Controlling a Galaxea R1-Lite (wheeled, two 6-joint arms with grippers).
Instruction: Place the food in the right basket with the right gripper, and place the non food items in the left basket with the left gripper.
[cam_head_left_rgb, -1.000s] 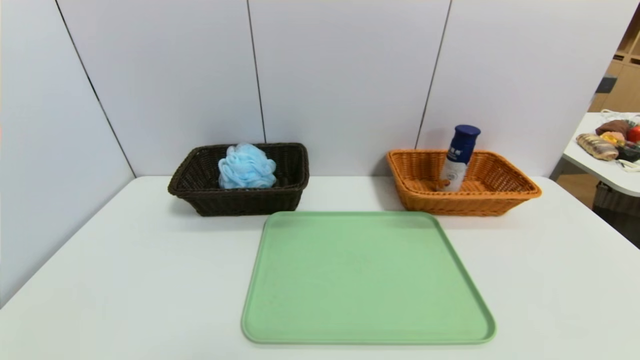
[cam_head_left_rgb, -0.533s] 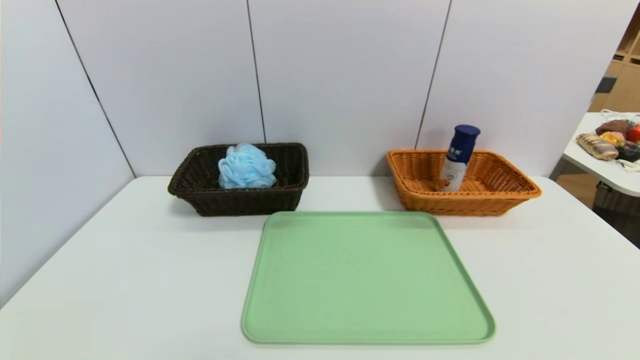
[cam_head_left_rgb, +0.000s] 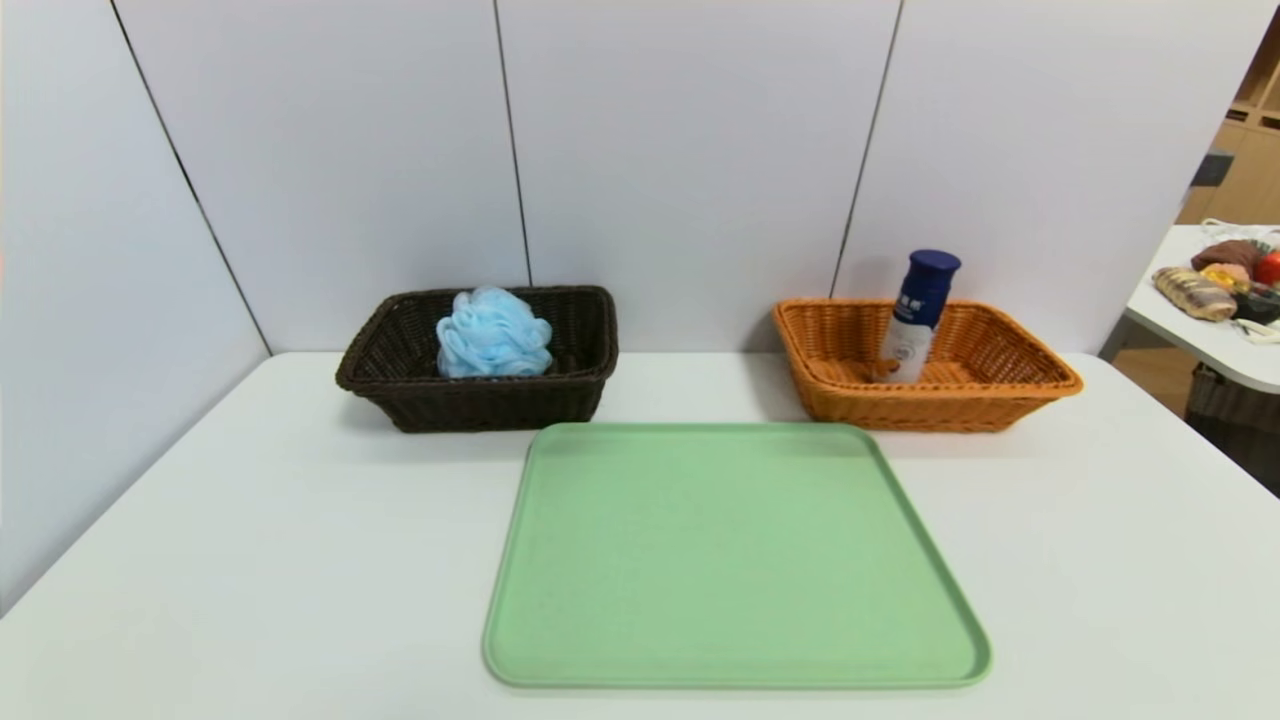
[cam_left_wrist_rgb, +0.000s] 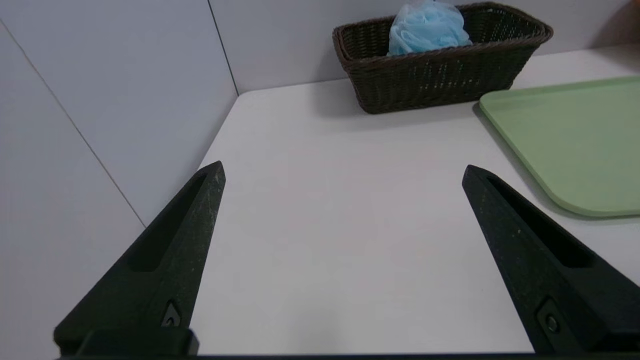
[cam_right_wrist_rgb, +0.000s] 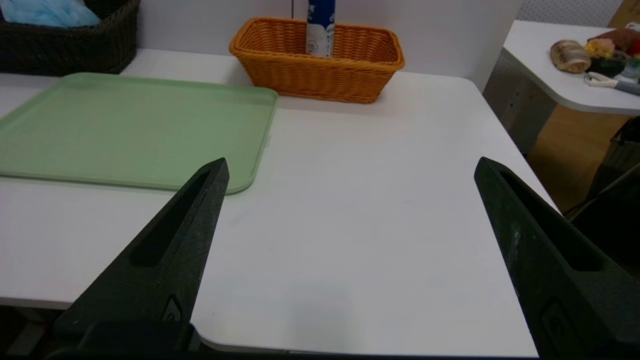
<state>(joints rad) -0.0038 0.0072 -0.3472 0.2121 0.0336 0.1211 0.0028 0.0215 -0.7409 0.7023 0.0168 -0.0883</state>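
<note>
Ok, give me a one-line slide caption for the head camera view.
Sorting done: blue bath sponge in the dark basket, drink bottle upright in the orange basket, green tray bare.

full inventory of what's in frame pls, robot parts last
bath sponge: 1, light blue, inside the dark basket
dark basket: 1, dark brown, back left of table
drink bottle: 1, white with dark blue cap, upright in the orange basket
orange basket: 1, orange-tan, back right of table
tray: 1, green, table centre, nothing on it
table: 1, white
side table: 1, white, far right, assorted items on it
left gripper: 1, black, open, over the table's left part
right gripper: 1, black, open, over the table's right part
</note>
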